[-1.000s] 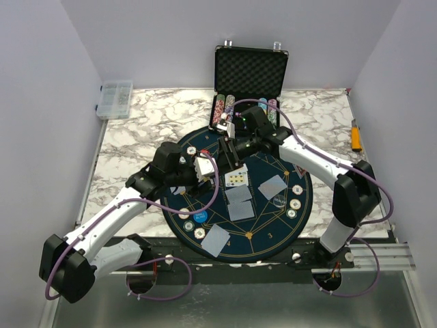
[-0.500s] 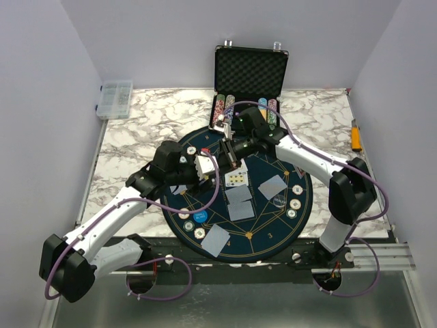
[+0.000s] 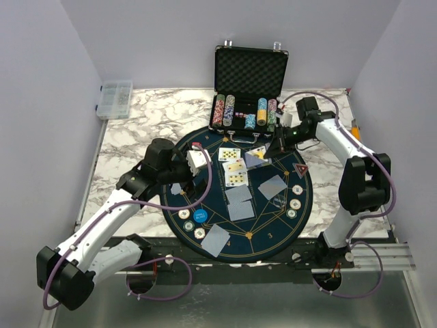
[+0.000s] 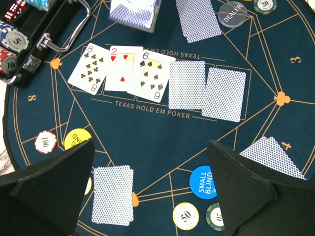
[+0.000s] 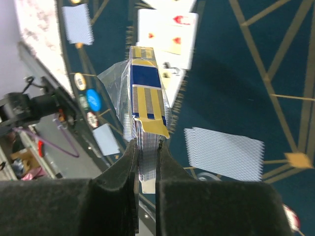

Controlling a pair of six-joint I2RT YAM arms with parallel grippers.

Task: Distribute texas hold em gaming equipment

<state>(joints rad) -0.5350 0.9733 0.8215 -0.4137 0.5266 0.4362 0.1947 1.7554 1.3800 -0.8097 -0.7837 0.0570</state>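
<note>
My right gripper [image 5: 146,147] is shut on a deck of cards [image 5: 145,105] in a blue and yellow wrapper, held above the mat's far right part [image 3: 255,158]. My left gripper [image 4: 152,196] stands open and empty over the mat's left side [image 3: 198,162]. Ahead of it lie three face-up cards, the eight of clubs [image 4: 92,68], the two of hearts [image 4: 123,68] and the six of spades [image 4: 151,76], then two face-down cards [image 4: 206,88]. A face-down pair [image 4: 113,194], a blue small-blind disc [image 4: 203,182] and a yellow disc [image 4: 77,139] lie between its fingers.
The round dark-blue mat [image 3: 266,229] also carries a clear dealer disc [image 4: 232,13], chips and more face-down cards [image 3: 273,184]. An open chip case [image 3: 250,72] stands at the back. A clear compartment box [image 3: 115,98] sits far left, an orange tool [image 3: 356,134] far right.
The right gripper has shut on the deck and carried it right, away from the left gripper. The left gripper has opened and stayed about where it was, with the face-up cards now uncovered.
</note>
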